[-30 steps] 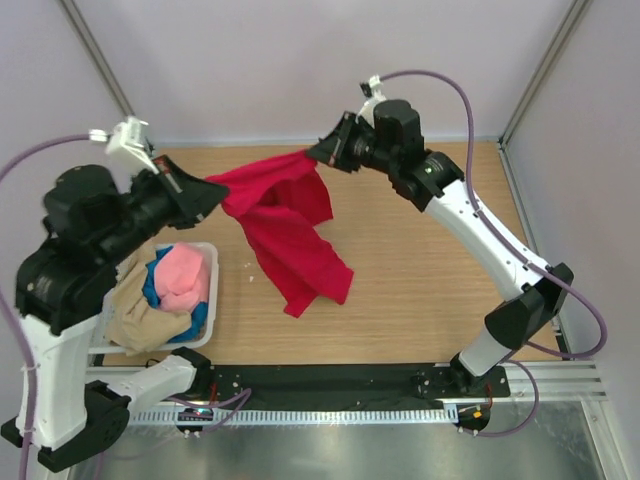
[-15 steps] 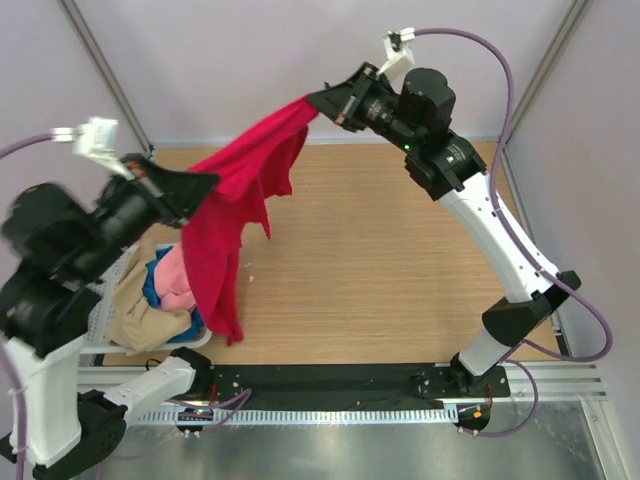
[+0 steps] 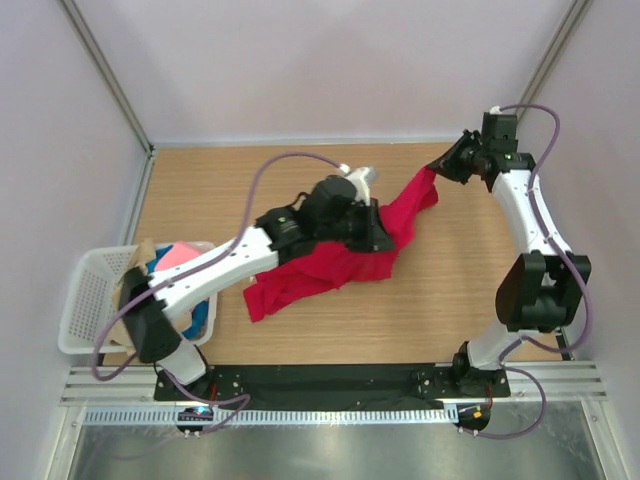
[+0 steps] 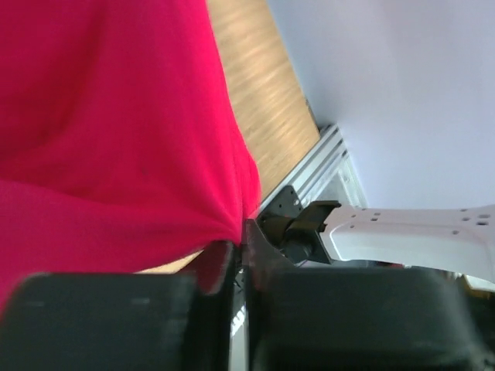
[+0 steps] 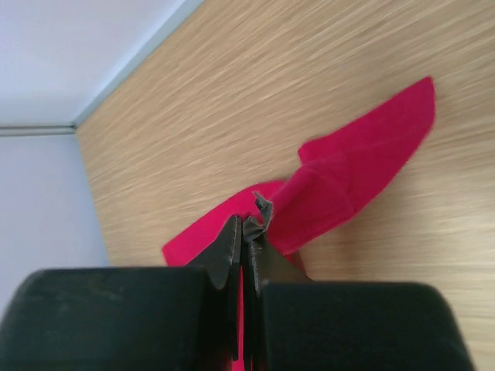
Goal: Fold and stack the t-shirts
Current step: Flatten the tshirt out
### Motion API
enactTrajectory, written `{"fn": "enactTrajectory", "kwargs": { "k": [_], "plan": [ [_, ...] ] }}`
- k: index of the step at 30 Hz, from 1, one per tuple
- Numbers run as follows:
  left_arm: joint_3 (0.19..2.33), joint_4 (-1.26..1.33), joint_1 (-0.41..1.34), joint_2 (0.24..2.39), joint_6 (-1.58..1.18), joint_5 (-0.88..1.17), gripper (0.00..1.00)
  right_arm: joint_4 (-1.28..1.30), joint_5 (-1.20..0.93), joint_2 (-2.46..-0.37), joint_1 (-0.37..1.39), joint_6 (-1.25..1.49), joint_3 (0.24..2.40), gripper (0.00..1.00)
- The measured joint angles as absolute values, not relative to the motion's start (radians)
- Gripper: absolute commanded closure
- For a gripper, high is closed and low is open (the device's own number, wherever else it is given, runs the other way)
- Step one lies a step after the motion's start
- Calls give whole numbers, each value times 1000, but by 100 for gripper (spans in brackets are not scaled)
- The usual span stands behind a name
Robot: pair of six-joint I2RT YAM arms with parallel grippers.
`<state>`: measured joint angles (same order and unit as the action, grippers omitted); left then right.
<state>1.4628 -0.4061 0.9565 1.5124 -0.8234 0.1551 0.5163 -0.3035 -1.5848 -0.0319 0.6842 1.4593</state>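
Observation:
The red t-shirt (image 3: pixel 320 272) is held up over the middle of the wooden table, running from near left up to far right. My left gripper (image 3: pixel 383 238) is shut on the shirt's edge at mid-table; in the left wrist view the red cloth (image 4: pixel 116 139) bunches into the closed gripper (image 4: pixel 241 239). My right gripper (image 3: pixel 443 170) is shut on the shirt's far right corner; the right wrist view shows the gripper (image 5: pixel 247 228) pinching a fold of the red cloth (image 5: pixel 348 170) well above the table. A pink shirt (image 3: pixel 178 255), a blue one (image 3: pixel 203 312) and a beige one (image 3: pixel 126 322) sit heaped in the basket.
The white mesh basket (image 3: pixel 85 290) stands at the table's near left edge, with my left arm reaching over it. Walls and frame posts close in the table at the back and sides. The right arm's base (image 4: pixel 402 232) shows past the table edge in the left wrist view.
Both arms swung down and to the right. The red shirt, held up in the air before, is now held lower and farther right above the table, still gripped at both ends.

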Motion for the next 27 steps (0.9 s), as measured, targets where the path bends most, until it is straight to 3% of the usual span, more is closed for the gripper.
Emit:
{"fn": "enactTrajectory", "kwargs": {
  "k": [2,3,4,6,10,13,19,22,25,27],
  "plan": [
    [1536,-400,984,1625,-823,189,64,575,-296,-1677,-76,625,1560,93],
    [1576,-400,995,1680,-825,208,41,603,-288,-1728,-93,603,1625,88],
    [1608,-402,1003,1721,-820,225,33,628,-278,-1792,-112,576,1702,72],
    [1649,-419,1013,1763,-823,248,10,723,-229,-1945,-142,521,1904,61],
    [1670,-463,992,1741,-803,279,10,924,-114,-2144,-173,445,2184,58],
    [1578,-482,908,1623,-808,293,13,1046,-62,-2144,-166,416,2157,57],
    [1278,-584,587,1302,-828,287,25,1072,-29,-1880,-7,391,1742,51],
    [1197,-656,564,1258,-823,273,32,1006,-86,-1697,81,402,1521,48],
    [1099,-674,575,1246,-837,282,45,950,-112,-1558,81,418,1313,47],
    [1013,-674,582,1235,-857,284,48,936,-118,-1526,63,424,1238,47]
  ]
}}
